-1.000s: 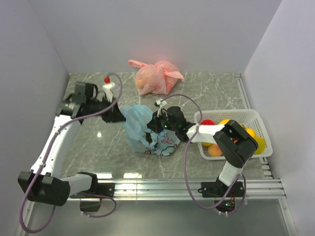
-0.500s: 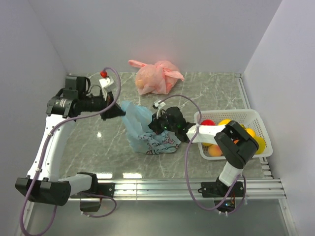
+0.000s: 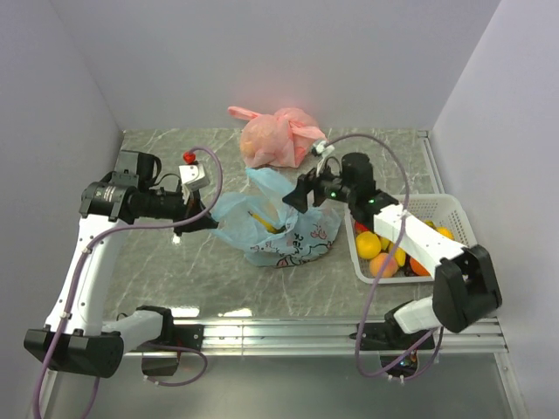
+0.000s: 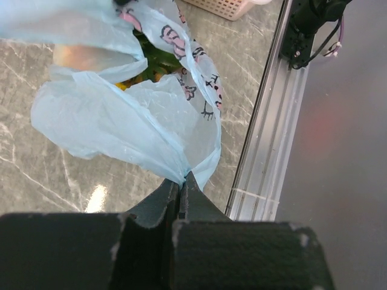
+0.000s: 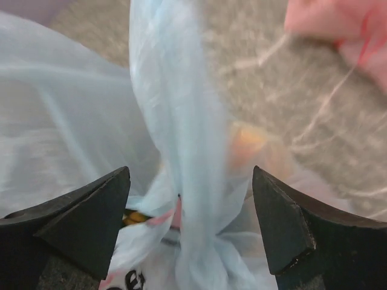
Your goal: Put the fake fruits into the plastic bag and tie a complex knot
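Observation:
The light-blue plastic bag [image 3: 293, 236] with cartoon print lies mid-table, its mouth gaping. Yellow fake fruits [image 3: 262, 223] show inside it, and green and yellow ones [image 4: 144, 65] appear in the left wrist view. My left gripper [image 3: 212, 222] is shut on the bag's left handle, a pinched point of blue film [image 4: 182, 179]. My right gripper [image 3: 293, 200] hovers open at the bag's upper right. A twisted strip of the bag [image 5: 175, 121] runs up between its spread fingers [image 5: 103, 211], apart from both. More fake fruits [image 3: 369, 245] lie in the basket.
A white basket [image 3: 454, 206] stands at the right, under my right arm. A knotted pink-orange bag [image 3: 275, 138] lies at the back centre. The metal rail [image 4: 266, 151] runs along the table's near edge. Grey walls close in left, back and right.
My right gripper has opened, let go of the bag and lifted back toward the right. The left gripper has kept its hold, and the bag's mouth now gapes wider.

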Robot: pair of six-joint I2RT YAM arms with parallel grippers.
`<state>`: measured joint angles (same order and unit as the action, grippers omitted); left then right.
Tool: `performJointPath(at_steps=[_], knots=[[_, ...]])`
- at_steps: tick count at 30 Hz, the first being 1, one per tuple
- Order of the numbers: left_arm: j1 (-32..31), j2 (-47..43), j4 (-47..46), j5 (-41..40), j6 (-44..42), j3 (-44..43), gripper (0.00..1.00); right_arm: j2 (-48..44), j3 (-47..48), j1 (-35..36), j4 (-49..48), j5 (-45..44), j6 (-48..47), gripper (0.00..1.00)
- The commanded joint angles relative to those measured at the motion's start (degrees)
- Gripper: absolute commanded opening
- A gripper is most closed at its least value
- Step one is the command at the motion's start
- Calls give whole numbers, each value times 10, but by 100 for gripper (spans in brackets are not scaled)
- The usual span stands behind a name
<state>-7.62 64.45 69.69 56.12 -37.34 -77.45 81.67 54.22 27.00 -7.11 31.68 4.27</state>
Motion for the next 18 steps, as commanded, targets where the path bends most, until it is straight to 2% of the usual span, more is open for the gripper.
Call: performJointPath(at_steps=[1,5,7,9,10,12,13,14,18], knots=[[1,4,4,19,-22,-20,0,-44,48,-10,29,119,-37,89],[1,14,2,8,-24,-41,0,-54,78,-10,10,184,-30,89],[1,16,-9,-1,-4,-50,0,-53,103,-5,-19,222,12,91],[1,22,-16,0,17,-57,0,-55,121,12,-40,223,19,93],[1,22,-24,1,33,-57,0,-62,136,43,-32,216,-10,93],[1,22,-65,3,88,-54,0,-73,142,87,22,151,-75,94],[1,22,-74,4,100,-55,0,-91,135,110,36,123,-139,95],[1,22,-95,7,128,-56,0,-104,100,157,28,49,-158,96],[1,22,-143,3,190,-50,0,-150,19,245,-32,-82,-214,98]])
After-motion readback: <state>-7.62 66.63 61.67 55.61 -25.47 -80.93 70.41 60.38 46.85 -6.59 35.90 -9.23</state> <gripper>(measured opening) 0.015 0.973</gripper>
